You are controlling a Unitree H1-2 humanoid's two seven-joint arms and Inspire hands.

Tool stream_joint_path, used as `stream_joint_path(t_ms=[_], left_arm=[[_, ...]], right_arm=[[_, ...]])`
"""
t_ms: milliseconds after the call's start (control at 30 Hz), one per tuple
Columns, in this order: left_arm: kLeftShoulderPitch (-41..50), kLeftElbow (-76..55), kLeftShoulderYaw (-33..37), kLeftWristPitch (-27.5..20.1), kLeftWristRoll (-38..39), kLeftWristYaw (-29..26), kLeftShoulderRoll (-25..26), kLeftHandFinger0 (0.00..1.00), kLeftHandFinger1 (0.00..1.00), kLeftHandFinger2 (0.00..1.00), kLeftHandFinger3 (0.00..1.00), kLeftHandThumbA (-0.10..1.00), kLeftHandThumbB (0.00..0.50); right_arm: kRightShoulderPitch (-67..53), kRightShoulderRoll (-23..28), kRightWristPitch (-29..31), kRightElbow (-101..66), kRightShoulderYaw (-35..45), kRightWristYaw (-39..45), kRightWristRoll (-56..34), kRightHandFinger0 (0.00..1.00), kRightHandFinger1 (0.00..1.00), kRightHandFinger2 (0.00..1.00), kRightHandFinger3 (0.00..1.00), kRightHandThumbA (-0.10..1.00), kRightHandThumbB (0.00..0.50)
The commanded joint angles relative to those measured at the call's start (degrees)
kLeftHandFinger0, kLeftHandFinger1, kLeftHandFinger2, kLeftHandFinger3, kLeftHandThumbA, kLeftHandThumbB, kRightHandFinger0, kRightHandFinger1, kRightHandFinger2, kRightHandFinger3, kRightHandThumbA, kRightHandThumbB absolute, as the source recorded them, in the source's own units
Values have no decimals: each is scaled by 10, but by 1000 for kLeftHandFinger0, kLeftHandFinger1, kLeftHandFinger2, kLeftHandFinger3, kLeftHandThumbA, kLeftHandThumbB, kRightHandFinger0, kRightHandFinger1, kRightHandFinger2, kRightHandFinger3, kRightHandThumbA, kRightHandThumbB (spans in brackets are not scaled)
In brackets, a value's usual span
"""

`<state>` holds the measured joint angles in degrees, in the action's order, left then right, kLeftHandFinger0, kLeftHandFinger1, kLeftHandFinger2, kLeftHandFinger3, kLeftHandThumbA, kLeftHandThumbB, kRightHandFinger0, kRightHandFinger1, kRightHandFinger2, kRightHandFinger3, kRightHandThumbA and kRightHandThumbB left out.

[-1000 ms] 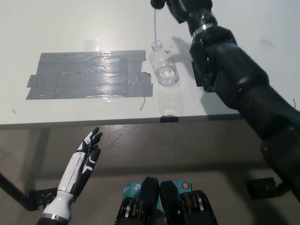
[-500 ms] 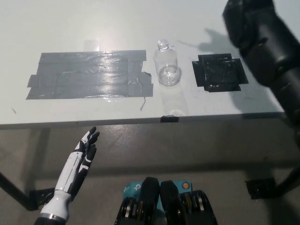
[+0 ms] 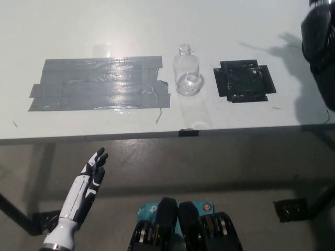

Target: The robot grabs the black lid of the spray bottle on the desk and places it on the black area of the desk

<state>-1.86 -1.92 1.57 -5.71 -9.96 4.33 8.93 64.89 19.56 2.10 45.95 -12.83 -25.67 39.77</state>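
Black right arm point(image 3: 319, 47) shows only at the upper right edge, its hand out of view, so whether it holds the lid cannot be told; the white left hand point(image 3: 86, 188) rests below the desk, fingers spread. Nearby, the black area point(image 3: 244, 80) lies bare and the clear spray bottle point(image 3: 186, 70) stands uncapped, seemingly empty, so placing remains.

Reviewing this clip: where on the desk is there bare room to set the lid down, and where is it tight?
The black patch is bare, right of the open clear bottle. White desk lies free behind the grey tape area and along the front edge. It is tight between tape and bottle. The right arm hangs at the right edge; the left hand rests open below the desk.
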Motion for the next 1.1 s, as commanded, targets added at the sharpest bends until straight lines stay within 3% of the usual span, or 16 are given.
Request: stream_joint_path(t_ms=[0, 133, 300, 467, 533, 567, 600, 633, 667, 700, 733, 800, 967, 1067], left_arm=[[6, -13, -6, -25, 2, -12, 2, 1000, 1000, 1000, 1000, 1000, 1], [11, -13, -7, -24, 1, -12, 2, 1000, 1000, 1000, 1000, 1000, 0], [17, -8, -5, -26, 4, -16, -11, 1000, 1000, 1000, 1000, 1000, 0], [24, -9, -9, -28, 3, -14, -8, 1000, 1000, 1000, 1000, 1000, 2], [5, 1, -11, -35, 6, -14, -6, 1000, 1000, 1000, 1000, 1000, 0], [2, 4, -11, -35, 5, -14, -5, 1000, 1000, 1000, 1000, 1000, 0], [3, 4, -11, -38, 3, -14, -4, 1000, 1000, 1000, 1000, 1000, 0], [8, 2, -11, -39, 3, -12, -3, 1000, 1000, 1000, 1000, 1000, 0], [8, 2, -11, -39, 3, -11, -3, 1000, 1000, 995, 1000, 1000, 6], [8, 1, -12, -36, 4, -10, -2, 1000, 1000, 998, 1000, 1000, 8], [10, -2, -13, -33, 6, -8, -1, 1000, 1000, 999, 1000, 1000, 7], [12, -4, -15, -30, -1, -11, 1, 1000, 1000, 989, 1000, 976, 15], [7, -5, -15, -25, -3, -11, 1, 1000, 1000, 970, 1000, 959, 7], [13, -11, -14, -23, -11, -10, 5, 1000, 1000, 966, 1000, 936, 0]], right_arm=[[5, -20, 14, 22, 34, 6, -64, 0, 289, 739, 739, -100, 176], [5, -46, 25, 100, 50, 5, -89, 0, 351, 739, 802, -100, 172], [16, -68, 59, 181, 59, -1, -115, 0, 287, 631, 684, -100, 174], [25, -88, 60, 244, 84, 8, -155, 0, 300, 644, 683, -100, 172], [41, -84, 40, 269, 85, 32, -163, 23, 328, 616, 565, -100, 157], [46, -80, 33, 274, 93, 70, -179, 77, 405, 713, 697, -24, 139], [46, -78, 27, 276, 100, 102, -193, 206, 473, 709, 727, 157, 150], [43, -77, 20, 274, 106, 131, -204, 424, 689, 926, 953, 258, 190], [47, -71, -3, 270, 120, 207, -231, 609, 907, 1000, 1000, 344, 201], [49, -71, -8, 272, 119, 222, -233, 742, 1000, 1000, 1000, 422, 237], [50, -69, -14, 271, 117, 237, -233, 799, 1000, 1000, 1000, 445, 253], [53, -63, -15, 275, 89, 253, -208, 1000, 1000, 1000, 1000, 536, 352], [51, -54, -5, 276, 81, 258, -203, 1000, 1000, 1000, 1000, 535, 458], [41, -47, 6, 265, 69, 279, -200, 1000, 1000, 1000, 1000, 627, 500]])
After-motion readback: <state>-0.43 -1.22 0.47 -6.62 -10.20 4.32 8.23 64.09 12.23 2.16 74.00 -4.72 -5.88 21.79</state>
